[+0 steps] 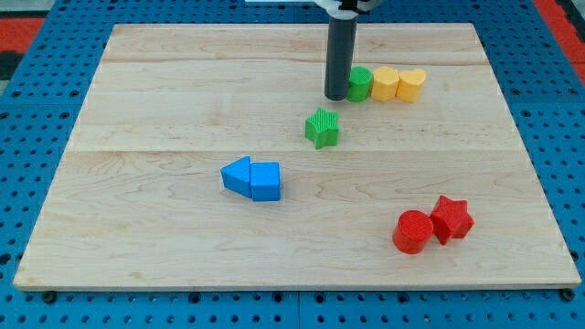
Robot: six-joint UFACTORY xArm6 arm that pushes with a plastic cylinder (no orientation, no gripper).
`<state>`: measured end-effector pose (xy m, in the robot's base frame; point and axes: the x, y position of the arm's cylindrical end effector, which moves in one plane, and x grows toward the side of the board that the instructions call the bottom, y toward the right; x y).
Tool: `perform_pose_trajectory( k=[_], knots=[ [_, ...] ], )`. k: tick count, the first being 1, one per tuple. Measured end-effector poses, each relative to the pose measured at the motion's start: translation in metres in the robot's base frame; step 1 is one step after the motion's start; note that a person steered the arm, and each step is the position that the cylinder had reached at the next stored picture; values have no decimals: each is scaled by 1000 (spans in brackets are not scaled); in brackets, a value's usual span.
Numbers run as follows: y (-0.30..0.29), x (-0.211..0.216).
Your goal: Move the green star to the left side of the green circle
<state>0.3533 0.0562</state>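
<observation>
The rod's tip (336, 97) rests on the wooden board (137, 110), hard against the view's left side of the green circle (359, 83); being a bare rod, it grasps nothing. The green star (322, 127) sits just below and slightly left of the tip, close but apart. To do this well, I'd judge the tip should swing round beneath the star and nudge it gently upward, stopping short of the circle (a shove would disturb that whole row). Counting: one green circle, one green star, two yellow blocks, a hexagon (385, 83) and a heart-like one (411, 84), two blue blocks (251, 178), and one red circle (412, 230) touching one red star (451, 219).
</observation>
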Motion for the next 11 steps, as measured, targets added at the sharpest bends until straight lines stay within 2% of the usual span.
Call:
perform_pose_trajectory(
  k=[2, 5, 6, 11],
  knots=[
    [8, 32],
    [0, 123],
    [-24, 121],
    [-27, 33]
  ],
)
